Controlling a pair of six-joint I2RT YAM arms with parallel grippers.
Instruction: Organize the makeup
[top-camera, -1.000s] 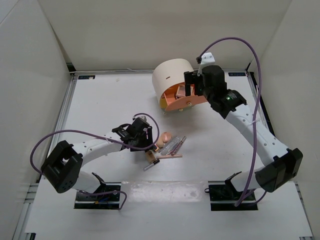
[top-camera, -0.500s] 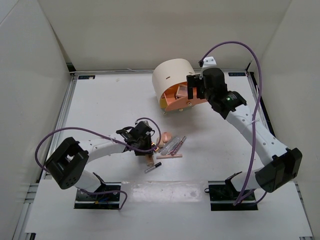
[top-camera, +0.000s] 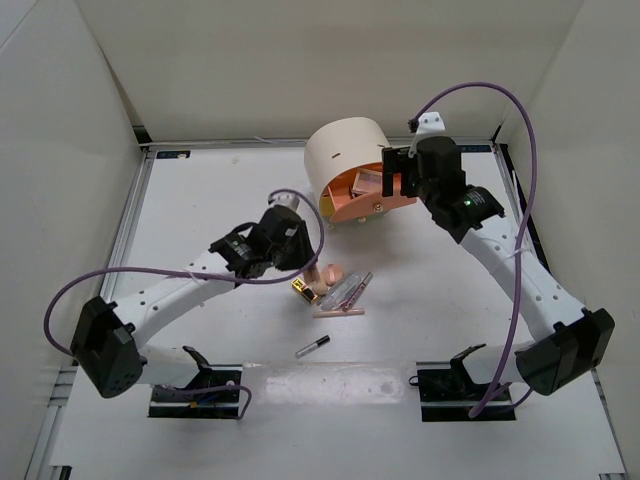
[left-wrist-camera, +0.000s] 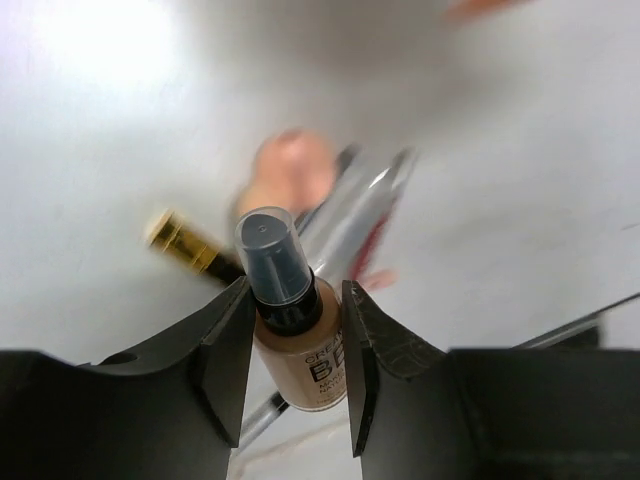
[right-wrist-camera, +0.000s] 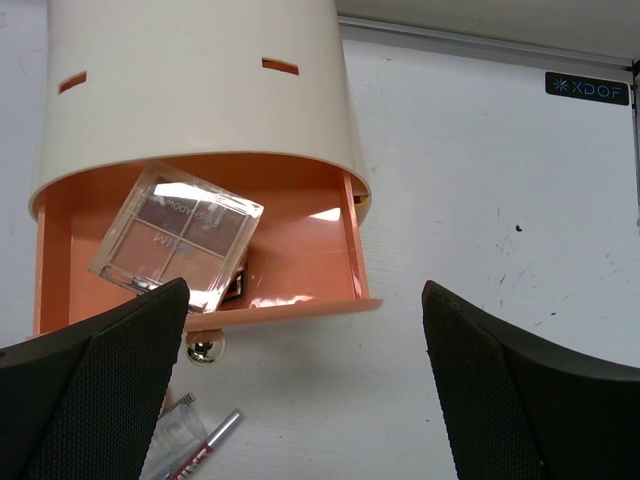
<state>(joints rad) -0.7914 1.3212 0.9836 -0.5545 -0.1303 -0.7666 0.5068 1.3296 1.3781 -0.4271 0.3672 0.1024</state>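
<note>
Left tool (left-wrist-camera: 295, 300) has risen, clamped on the foundation bottle (left-wrist-camera: 303, 358).

Robotics lab test cell: white table (top-camera: 200, 210) walled by plain white panels (top-camera: 300, 60) behind and beside it, two cabled robot arms (top-camera: 175, 290) bolted at its near edge.
</note>
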